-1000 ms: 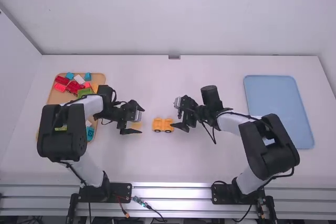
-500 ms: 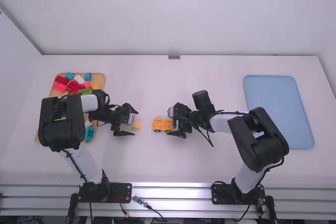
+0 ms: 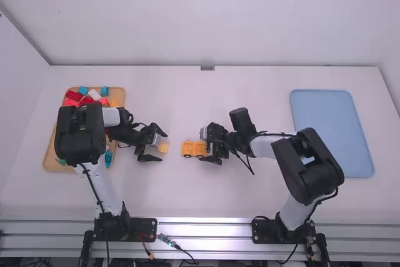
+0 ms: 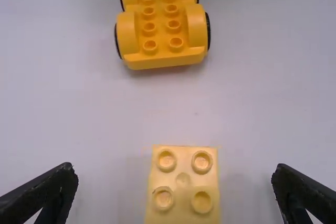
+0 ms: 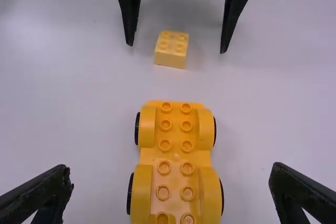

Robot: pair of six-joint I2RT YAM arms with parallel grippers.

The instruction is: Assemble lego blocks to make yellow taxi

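"Assessing the stage first, what do we record?"

"We judge it to be early assembly: in the high view, the pale yellow block (image 3: 163, 148) lies left of the wheeled yellow base (image 3: 194, 149), near the middle of the frame, the two apart on the table (image 3: 206, 198)."

"And what do we require next?"

"In our judgement, the left gripper (image 4: 174, 174) should close squarely on the block, then lift it to the base's studs while the right gripper (image 5: 171, 174) steadies the base."

"Condition of the grippers?"

"Both wide open, both empty. We note the block between the left fingers and the base between the right, with a gap on each side and no contact."
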